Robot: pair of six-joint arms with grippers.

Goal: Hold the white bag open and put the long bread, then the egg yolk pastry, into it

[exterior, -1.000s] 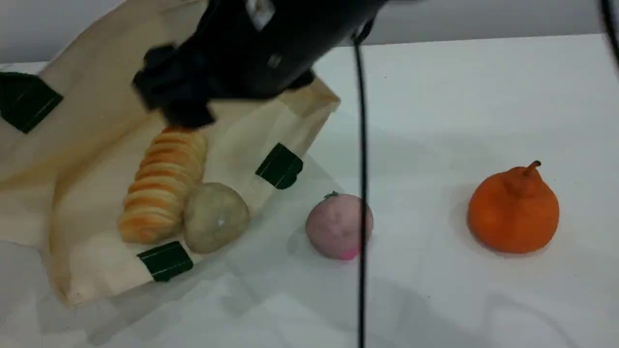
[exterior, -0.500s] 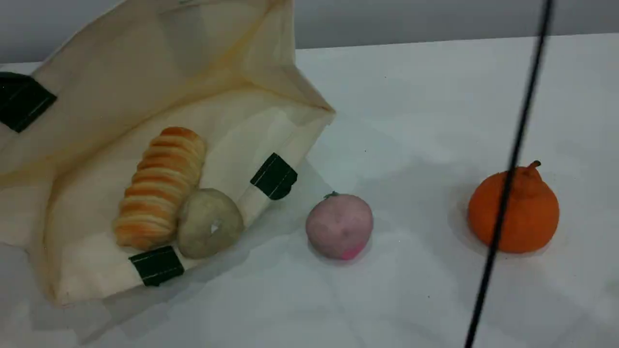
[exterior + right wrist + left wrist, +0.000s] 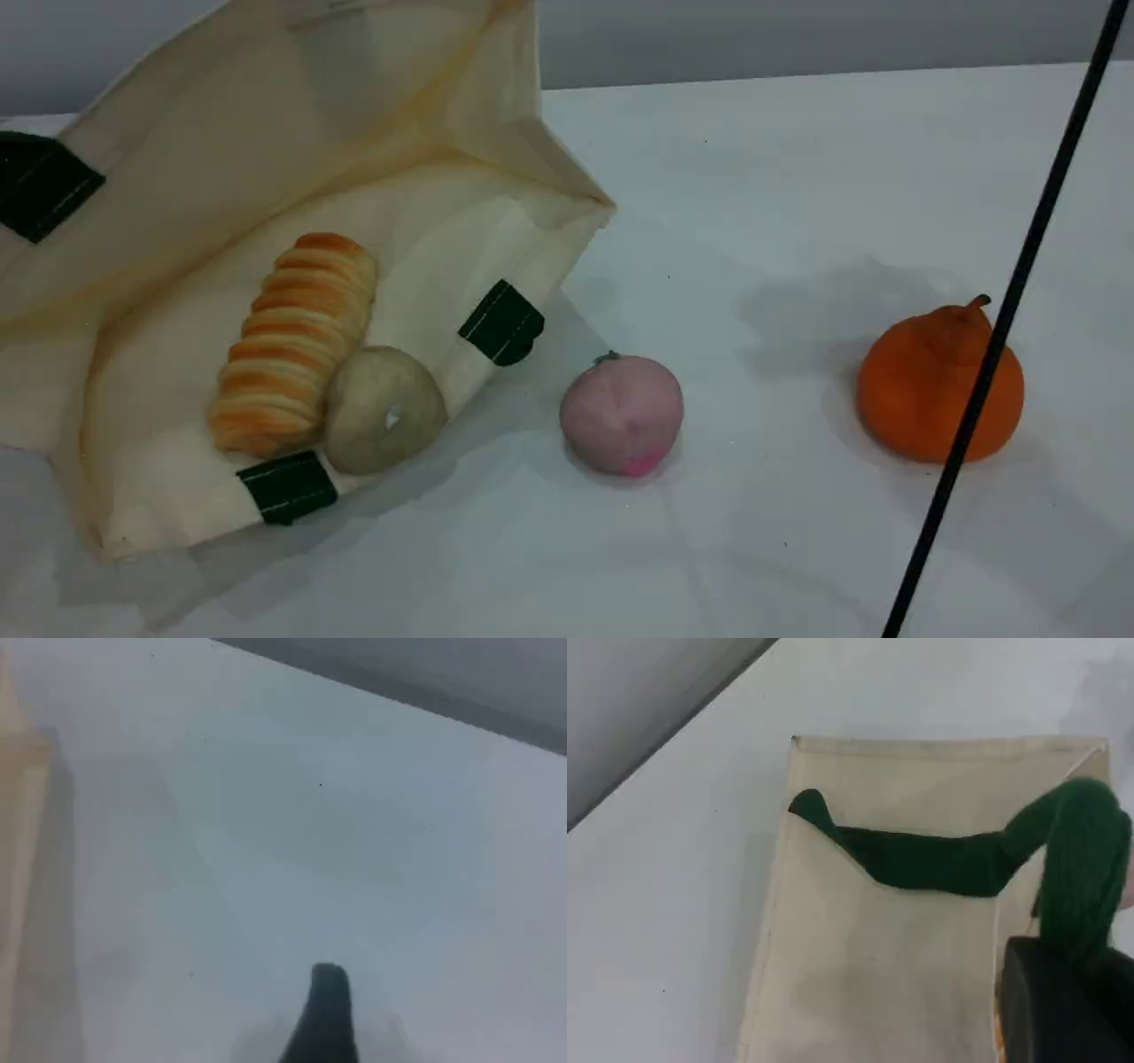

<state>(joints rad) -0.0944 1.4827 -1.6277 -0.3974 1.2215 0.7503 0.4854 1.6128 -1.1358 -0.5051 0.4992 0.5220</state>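
While agape, cream-white bag (image 3: 266, 115), green strap (image 3: 939, 859) in left jaws; right jaws wide.

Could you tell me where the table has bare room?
Bare table between pink ball and orange fruit, and beyond both, right of the white bag. Crowded: the bag's mouth, long bread and egg yolk pastry touching.

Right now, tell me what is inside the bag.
The bread and the pastry lie touching, side by side, on the lower wall of the bag, near its mouth. Nothing else shows inside, but the bag's left part runs out of view and the foods cover the cloth beneath them.
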